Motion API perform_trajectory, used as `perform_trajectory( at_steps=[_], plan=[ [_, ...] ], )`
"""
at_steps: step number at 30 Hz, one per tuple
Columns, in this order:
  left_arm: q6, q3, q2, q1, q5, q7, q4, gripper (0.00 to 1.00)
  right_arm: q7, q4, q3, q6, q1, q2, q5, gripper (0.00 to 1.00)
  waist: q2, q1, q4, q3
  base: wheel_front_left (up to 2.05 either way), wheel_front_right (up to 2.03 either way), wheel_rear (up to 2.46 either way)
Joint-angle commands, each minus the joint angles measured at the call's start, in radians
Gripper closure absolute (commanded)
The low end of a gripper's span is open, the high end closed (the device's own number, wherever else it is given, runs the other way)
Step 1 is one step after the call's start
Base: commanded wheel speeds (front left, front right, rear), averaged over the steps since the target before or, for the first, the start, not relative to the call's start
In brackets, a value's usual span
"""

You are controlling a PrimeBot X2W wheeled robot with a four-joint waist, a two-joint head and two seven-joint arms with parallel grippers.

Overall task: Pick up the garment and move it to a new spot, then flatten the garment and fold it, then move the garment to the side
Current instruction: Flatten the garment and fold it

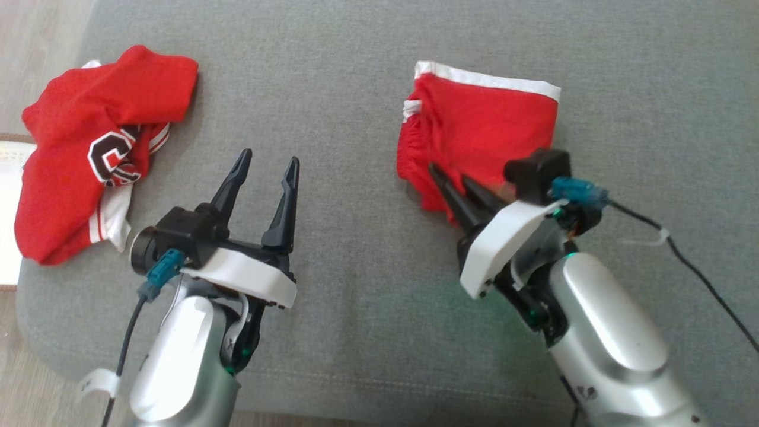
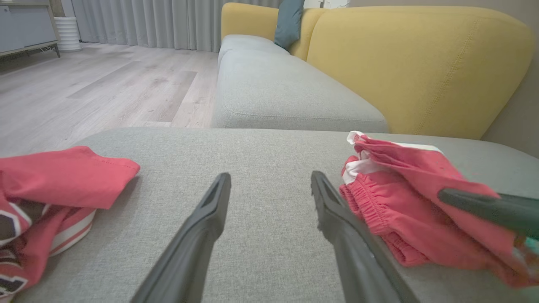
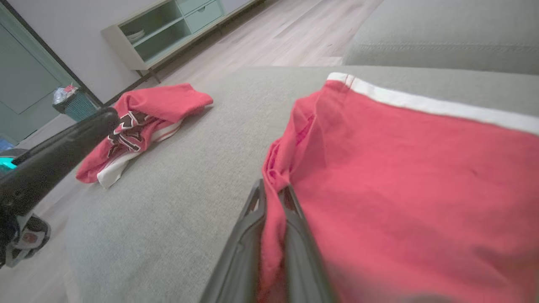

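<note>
Head view: grey cushion point(image 1: 356, 89), wood floor point(image 1: 35, 47); left end effector point(image 1: 268, 157) spread, right end effector point(image 1: 449, 173) pinching red shorts point(image 1: 486, 124).

A grey sofa seat point(image 1: 367, 356) spreads underneath. In the left wrist view, a yellow backrest point(image 2: 421, 63) rises at two o'clock, a teal cushion point(image 2: 288, 21) at twelve, and grey curtains point(image 2: 147, 21) at eleven, above the wood floor point(image 2: 105, 84).

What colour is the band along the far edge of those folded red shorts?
White band on red fabric shorts; clearest in the head view.
</note>
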Motion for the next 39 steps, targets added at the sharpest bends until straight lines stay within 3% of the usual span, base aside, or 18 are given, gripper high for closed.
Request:
perform_trajectory(
  at_steps=[1, 3, 4, 5, 6, 12, 17, 25, 39],
  plan=[
    [0.001, 0.031, 0.01, -0.014, 0.002, -0.005, -0.028, 0.0, -0.018, -0.017, 0.029, 0.003, -0.019, 0.021, 0.014, 1.0, 0.0, 0.0001, 0.003, 0.003, 0.0, 0.0, 0.0],
    [0.001, 0.031, 0.01, -0.014, 0.002, -0.005, -0.027, 0.0, -0.03, 0.008, 0.043, 0.003, -0.024, 0.021, 0.023, 1.0, 0.0, 0.0001, 0.005, 0.004, 0.0, 0.0, 0.0],
    [0.001, 0.031, 0.009, -0.014, 0.002, -0.005, -0.028, 0.0, -0.04, 0.015, 0.046, 0.003, -0.027, 0.021, 0.027, 0.71, 0.0, 0.0001, 0.004, 0.005, 0.0, 0.0, 0.0],
    [0.002, 0.032, 0.009, -0.014, 0.002, -0.005, -0.028, 0.0, -0.054, 0.019, 0.049, 0.003, -0.032, 0.021, 0.027, 0.26, 0.0, 0.0001, 0.003, 0.006, 0.0, 0.0, 0.0],
    [0.002, 0.033, 0.009, -0.014, 0.002, -0.005, -0.028, 0.0, -0.069, 0.02, 0.053, 0.003, -0.037, 0.021, 0.027, 0.0, 0.0, 0.0001, 0.002, 0.007, 0.0, 0.0, 0.0],
    [0.006, 0.037, 0.014, -0.016, 0.012, -0.005, -0.028, 0.0, -0.226, -0.038, 0.03, 0.003, -0.05, 0.021, -0.003, 0.0, 0.0, 0.0001, -0.01, 0.007, 0.0, 0.0, 0.0],
    [0.016, 0.047, 0.022, -0.013, 0.023, -0.005, -0.042, 0.0, -0.301, -0.102, -0.132, 0.003, -0.001, 0.021, -0.091, 0.0, 0.0, 0.0001, -0.026, -0.004, 0.0, 0.0, 0.0],
    [0.038, 0.082, 0.047, 0.018, 0.027, -0.005, -0.079, 0.0, -0.268, -0.251, -0.42, 0.003, 0.195, 0.017, -0.213, 0.0, 0.0, 0.0001, -0.059, -0.035, 0.0, 0.0, 0.0],
    [0.06, 0.098, 0.091, 0.119, 0.025, 0.011, -0.131, 0.0, -0.215, -0.377, -0.499, 0.003, 0.412, 0.021, -0.211, 0.0, 0.0, 0.0001, -0.082, -0.146, 0.0, 0.0, 0.0]
  ],
)
